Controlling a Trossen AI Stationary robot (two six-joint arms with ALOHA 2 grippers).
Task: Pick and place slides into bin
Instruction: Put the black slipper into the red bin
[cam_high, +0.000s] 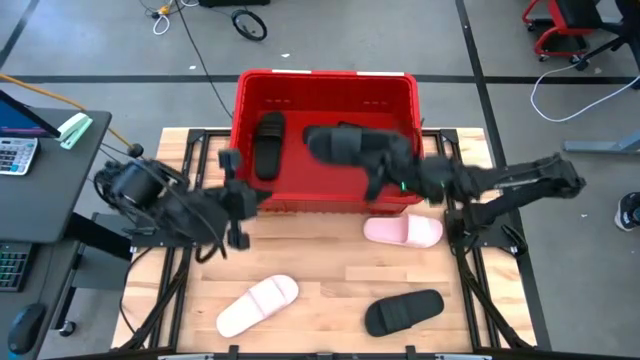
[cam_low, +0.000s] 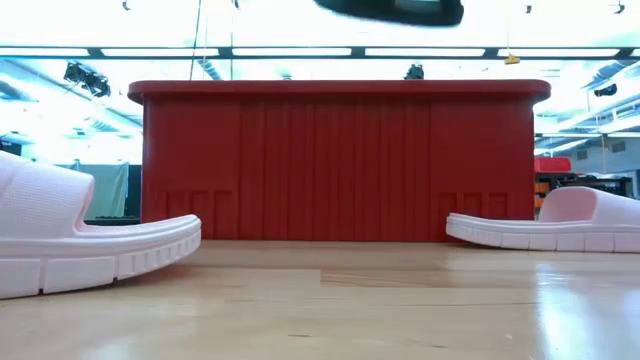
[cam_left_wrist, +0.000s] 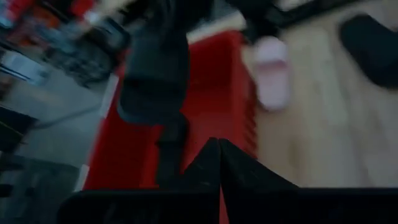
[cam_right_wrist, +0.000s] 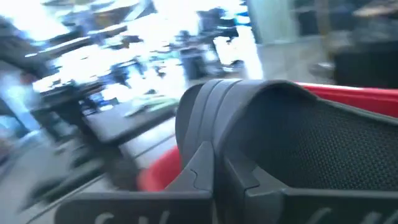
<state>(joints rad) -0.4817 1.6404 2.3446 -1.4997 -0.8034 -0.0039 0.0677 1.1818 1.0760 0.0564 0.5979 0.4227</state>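
Observation:
The red bin (cam_high: 400, 95) stands at the table's far middle, and one black slide (cam_high: 268, 145) lies inside it at the left. My right gripper (cam_high: 380, 165) reaches in from the right and is shut on a second black slide (cam_high: 345, 143), held over the bin; in the low view this slide (cam_low: 395, 10) shows above the rim. My left gripper (cam_high: 262, 196) is shut and empty by the bin's near left wall. A pink slide (cam_high: 403, 231), a whitish slide (cam_high: 257, 305) and a black slide (cam_high: 403, 312) lie sole-down on the table. My right gripper pinches the black slide between its two fingers (cam_right_wrist: 239, 177) at the slide's edge beside the arched strap (cam_right_wrist: 205, 118). The fingers come about level from the table's right. The slide is lifted clear, above the bin's rim.
Dark arm frames run along both table sides. A desk with a calculator (cam_high: 15, 155) stands off the table's left. In the low view the whitish slide (cam_low: 80, 235) and the pink slide (cam_low: 560, 225) lie in front of the bin's wall (cam_low: 330, 160).

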